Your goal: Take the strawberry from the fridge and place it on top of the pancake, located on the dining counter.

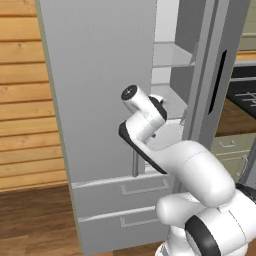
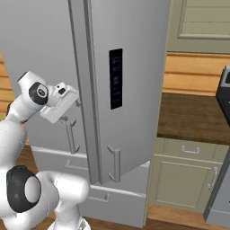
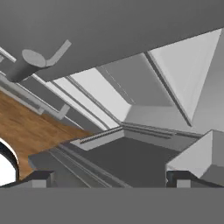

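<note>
The light-grey fridge (image 1: pixel 100 90) stands right in front of me, with its right door (image 2: pixel 130 67) swung partly open. Pale shelves (image 1: pixel 172 57) show through the gap between the doors. My hand (image 1: pixel 156 107) reaches into that gap at mid height. In the hand view my gripper (image 3: pixel 110 179) is open, with its fingertips (image 3: pixel 40 178) wide apart and nothing between them. It looks along bare pale shelves (image 3: pixel 109 94) and the dark inner side of the open right door. The strawberry is hidden. The pancake and the dining counter are out of view.
Two fridge drawers (image 1: pixel 125 200) sit below the doors, which carry vertical bar handles (image 2: pixel 116 164). Green-grey cabinets (image 2: pixel 188 175) under a dark worktop (image 2: pixel 193 117) stand to the right. A wooden plank wall (image 1: pixel 25 100) is on the left, above a wood floor (image 1: pixel 35 220).
</note>
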Robot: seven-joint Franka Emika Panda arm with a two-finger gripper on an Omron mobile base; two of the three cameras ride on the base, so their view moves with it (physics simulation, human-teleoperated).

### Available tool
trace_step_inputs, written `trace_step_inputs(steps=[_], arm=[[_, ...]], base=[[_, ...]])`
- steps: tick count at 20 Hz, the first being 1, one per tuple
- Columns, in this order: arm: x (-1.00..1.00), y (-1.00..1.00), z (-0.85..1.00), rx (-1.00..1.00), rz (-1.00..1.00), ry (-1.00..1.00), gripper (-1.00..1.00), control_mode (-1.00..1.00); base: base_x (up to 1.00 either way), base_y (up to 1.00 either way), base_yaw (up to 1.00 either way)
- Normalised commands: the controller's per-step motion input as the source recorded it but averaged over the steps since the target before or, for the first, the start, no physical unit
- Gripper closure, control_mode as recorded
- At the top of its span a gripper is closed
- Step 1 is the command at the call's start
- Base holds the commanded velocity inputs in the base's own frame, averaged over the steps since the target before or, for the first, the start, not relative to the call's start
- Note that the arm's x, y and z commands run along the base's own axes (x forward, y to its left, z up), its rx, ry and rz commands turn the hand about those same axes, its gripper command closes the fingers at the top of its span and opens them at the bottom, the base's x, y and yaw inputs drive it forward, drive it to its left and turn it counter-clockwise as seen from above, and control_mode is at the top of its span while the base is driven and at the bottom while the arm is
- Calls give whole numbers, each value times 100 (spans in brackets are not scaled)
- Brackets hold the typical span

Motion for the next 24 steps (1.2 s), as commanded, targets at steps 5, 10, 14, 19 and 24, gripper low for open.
trace_step_inputs(steps=[5,10,14,19,24], arm=[[68,-25,-30,0,11,7,-100,-100],[46,-29,-23,0,7,4,-100,-100],[25,-41,-16,0,5,1,-100,-100],[2,-59,-3,0,2,0,-100,-100],[-32,-60,0,0,0,-3,-100,-100]], base=[[0,0,0],[0,0,0],[0,0,0],[0,0,0],[0,0,0]])
